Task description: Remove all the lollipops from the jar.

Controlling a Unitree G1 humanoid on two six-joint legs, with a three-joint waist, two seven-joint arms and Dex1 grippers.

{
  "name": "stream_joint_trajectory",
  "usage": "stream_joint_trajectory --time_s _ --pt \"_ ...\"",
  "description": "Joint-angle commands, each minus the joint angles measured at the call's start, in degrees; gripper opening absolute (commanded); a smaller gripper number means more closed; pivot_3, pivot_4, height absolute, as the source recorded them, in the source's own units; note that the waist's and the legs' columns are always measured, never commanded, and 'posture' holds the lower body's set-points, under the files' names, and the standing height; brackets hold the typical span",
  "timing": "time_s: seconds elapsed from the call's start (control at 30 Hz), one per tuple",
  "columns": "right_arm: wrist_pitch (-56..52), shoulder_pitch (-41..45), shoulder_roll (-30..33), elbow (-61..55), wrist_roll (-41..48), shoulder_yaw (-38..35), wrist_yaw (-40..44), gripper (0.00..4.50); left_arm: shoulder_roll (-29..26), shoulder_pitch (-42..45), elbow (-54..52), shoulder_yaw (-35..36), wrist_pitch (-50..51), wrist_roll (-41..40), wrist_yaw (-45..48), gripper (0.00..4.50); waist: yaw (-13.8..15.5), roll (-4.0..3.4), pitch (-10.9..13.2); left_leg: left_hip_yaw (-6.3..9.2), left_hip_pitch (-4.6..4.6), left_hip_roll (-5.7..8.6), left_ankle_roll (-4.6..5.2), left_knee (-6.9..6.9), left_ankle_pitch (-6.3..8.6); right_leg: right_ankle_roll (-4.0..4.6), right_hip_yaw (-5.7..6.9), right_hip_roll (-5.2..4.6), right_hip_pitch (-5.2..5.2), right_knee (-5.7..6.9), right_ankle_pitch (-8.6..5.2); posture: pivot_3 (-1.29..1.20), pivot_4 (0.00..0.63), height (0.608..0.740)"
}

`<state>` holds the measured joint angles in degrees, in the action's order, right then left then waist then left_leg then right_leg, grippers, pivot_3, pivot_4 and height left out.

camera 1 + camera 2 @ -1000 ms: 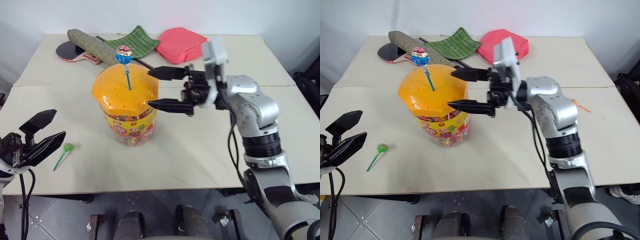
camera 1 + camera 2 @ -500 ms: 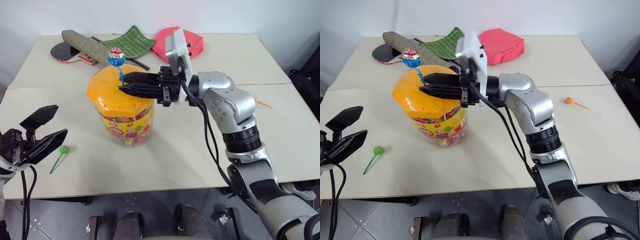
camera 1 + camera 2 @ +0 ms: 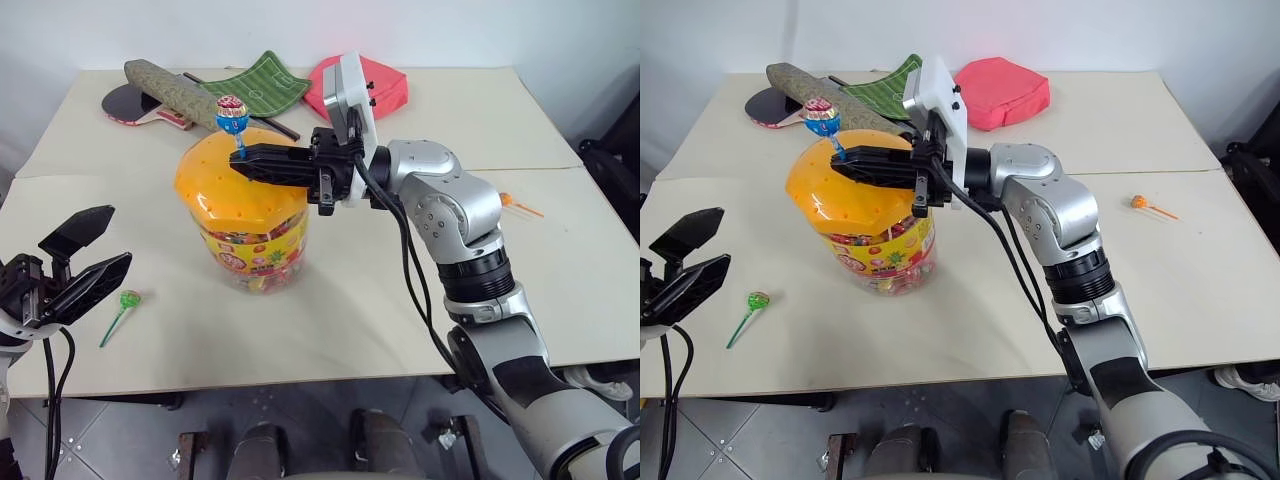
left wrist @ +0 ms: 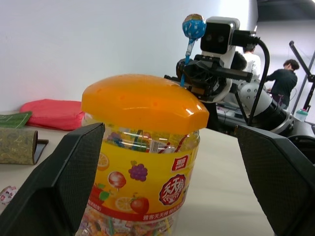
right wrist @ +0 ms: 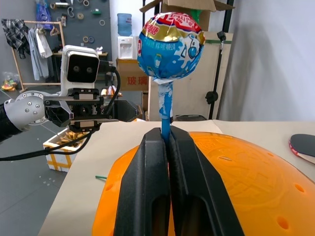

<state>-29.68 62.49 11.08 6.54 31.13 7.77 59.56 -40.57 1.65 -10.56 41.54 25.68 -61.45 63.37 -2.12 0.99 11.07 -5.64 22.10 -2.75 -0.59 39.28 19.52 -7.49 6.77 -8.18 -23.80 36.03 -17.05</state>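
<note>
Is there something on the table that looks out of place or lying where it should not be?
Two lollipops lie loose on the table: a green lollipop near the left pincer, and an orange lollipop far to the right. The blue lollipop stands in the jar lid, its stick clamped by the right pincer.

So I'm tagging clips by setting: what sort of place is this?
Most likely a robotics lab or workshop. A plain table holds test props, the candy jar among them. The right wrist view shows a pegboard wall hung with tools and cardboard boxes; the left wrist view shows people at equipment behind.
</note>
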Motion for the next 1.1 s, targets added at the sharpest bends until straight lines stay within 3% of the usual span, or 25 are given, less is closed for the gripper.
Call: stream_joint_trajectory --time_s 0.03,0.23,0.37,0.47,0.53,0.63,0.73,0.9,1.0,1.1 --pt "0.46 1.65 -1.29 -1.97 10.36 -9.21 2.77 0.01 -1.25 0.33 -1.27 -0.08 0.73 -1.25 1.31 4.5 0.03 0.0 0.0 0.0 0.01 0.0 0.0 0.0 0.0 0.0 0.0 0.0 -0.01 0.0 0.0 0.0 0.15 0.74" --pt "-10.17 4.8 9.91 2.88 13.36 -15.92 -0.75 0.01 -4.3 0.75 0.43 -3.89 -2.28 5.06 7.11 4.5 0.56 0.04 -0.02 0.04 0.02 0.04 0.01 0.01 0.0 0.0 0.03 0.0 0.05 -0.06 0.0 0.0 0.15 0.74" --pt "-15.51 0.67 32.74 8.22 -2.31 -5.84 2.11 0.01 -5.7 -0.25 0.73 -8.2 -5.76 10.02 13.03 4.5 0.86 0.04 -0.02 -0.02 0.04 0.03 0.02 -0.07 0.01 0.0 0.02 0.0 0.0 -0.1 0.0 0.0 0.15 0.74" --pt "-10.95 -4.55 41.69 10.64 -10.43 -1.2 2.7 0.01 -5.98 -0.11 0.54 -9.45 -6.68 10.78 15.02 4.5 1.19 0.07 -0.04 -0.11 0.04 0.05 0.08 -0.1 0.14 0.0 0.01 -0.02 -0.01 -0.25 0.0 0.0 0.15 0.74" --pt "-14.32 -8.55 45.14 11.75 -11.89 -1.6 1.81 0.01 -6.78 -0.09 0.99 -10.37 -7.29 11.8 16.94 4.5 0.5 0.02 -0.01 -0.25 0.06 0.04 0.08 -0.17 0.14 0.0 -0.05 -0.02 -0.11 -0.26 0.0 0.0 0.15 0.74" --pt "-10.36 -15.99 47.32 13.0 -16.02 -1.28 0.62 0.01 -7.12 0.17 2.26 -11.57 -8.5 13.69 18.08 4.5 -0.05 -0.03 0.01 -0.51 0.04 -0.01 0.07 -0.21 0.13 0.0 -0.13 -0.02 -0.24 -0.2 0.0 0.0 0.15 0.74" --pt "-5.56 -21.99 45.12 16.78 -19.02 -2.36 -3.8 0.01 -6.03 1.42 3.35 -12.57 -9.91 14.8 17.27 4.5 -0.1 -0.03 0.01 -0.59 0.0 -0.03 0.07 -0.15 0.13 0.0 -0.17 -0.03 -0.24 -0.18 0.0 0.0 0.15 0.74" --pt "-2.89 -24.55 42.51 20.03 -20.01 -4.59 -5.59 0.01 -5.19 1.86 3.12 -13.14 -10.73 15.8 15.27 4.5 0.24 -0.05 0.01 -0.71 -0.04 -0.03 0.1 -0.02 0.12 0.0 -0.34 -0.03 -0.24 -0.14 0.0 0.0 0.15 0.74" --pt "-2.17 -25.65 43.28 19.8 -18.89 -5.97 -2.73 0.68 -6.2 1.12 2.95 -12.52 -10.11 16.78 13.57 4.5 0.47 -0.05 0.01 -0.69 -0.03 -0.04 0.1 0.0 0.12 0.0 -0.34 -0.03 -0.24 -0.13 0.0 0.0 0.15 0.74" --pt "0.81 -26.28 44.07 19.05 -17.77 -8.1 0.3 1.72 -6.88 0.64 3.33 -11.77 -9.56 17.84 11.32 4.5 0.55 -0.06 0.01 -0.67 -0.02 -0.04 0.1 -0.02 0.12 0.0 -0.32 -0.03 -0.24 -0.13 0.0 0.0 0.15 0.74"
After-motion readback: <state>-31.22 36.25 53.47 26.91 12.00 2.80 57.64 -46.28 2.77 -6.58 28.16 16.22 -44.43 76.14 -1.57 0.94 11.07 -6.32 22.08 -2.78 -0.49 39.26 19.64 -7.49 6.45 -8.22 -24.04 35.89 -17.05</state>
